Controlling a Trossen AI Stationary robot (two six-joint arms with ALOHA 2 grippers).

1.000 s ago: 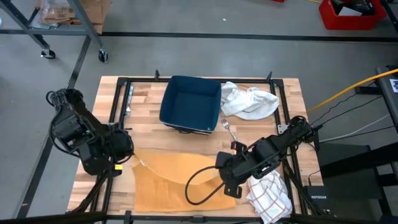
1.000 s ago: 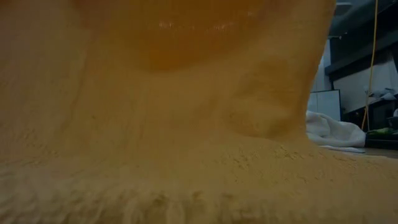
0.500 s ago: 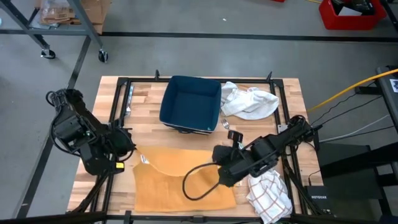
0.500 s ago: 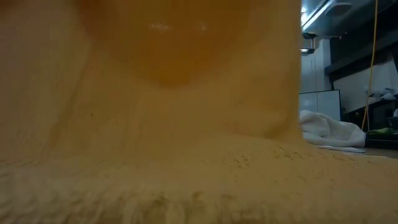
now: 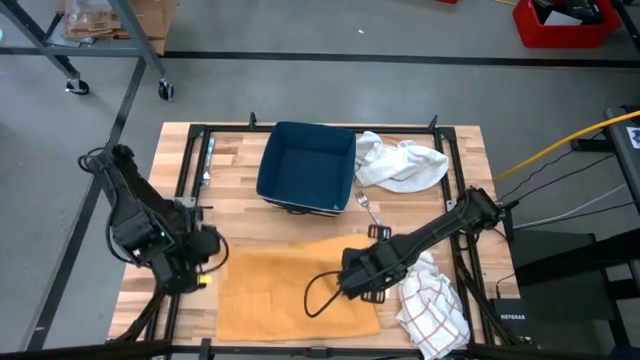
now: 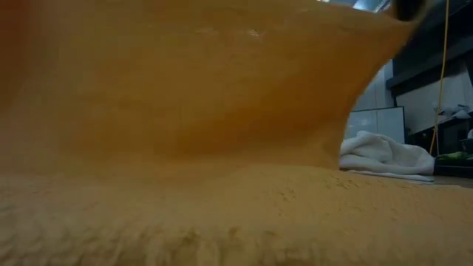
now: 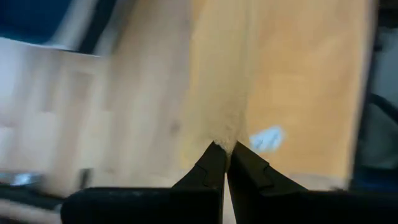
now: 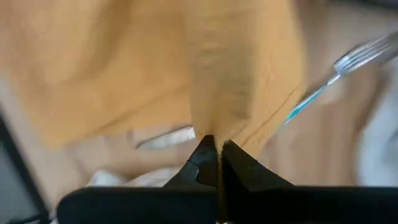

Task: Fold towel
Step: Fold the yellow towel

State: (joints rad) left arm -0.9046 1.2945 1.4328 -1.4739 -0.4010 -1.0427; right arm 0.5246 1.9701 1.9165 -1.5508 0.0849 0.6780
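The wooden desk (image 5: 240, 170) is framed by a black rail, and bare planks show along its left side and between the things on it. The orange towel (image 5: 290, 290) lies spread over the near middle of the desk, its far edge lifted at both corners and its near edge flat close to the desk's front rim. Behind it, well apart, sits a dark blue bin (image 5: 305, 165), with a white cloth (image 5: 402, 163) bunched just beside the bin's right side. A checked cloth (image 5: 432, 310) lies crumpled at the towel's right edge. A fork (image 5: 366, 208) rests on bare wood between the bin and the towel. The left hand (image 5: 205, 262) is pinched together on the towel's far left corner. The right hand (image 5: 352, 283) is clamped on the towel's far right corner.
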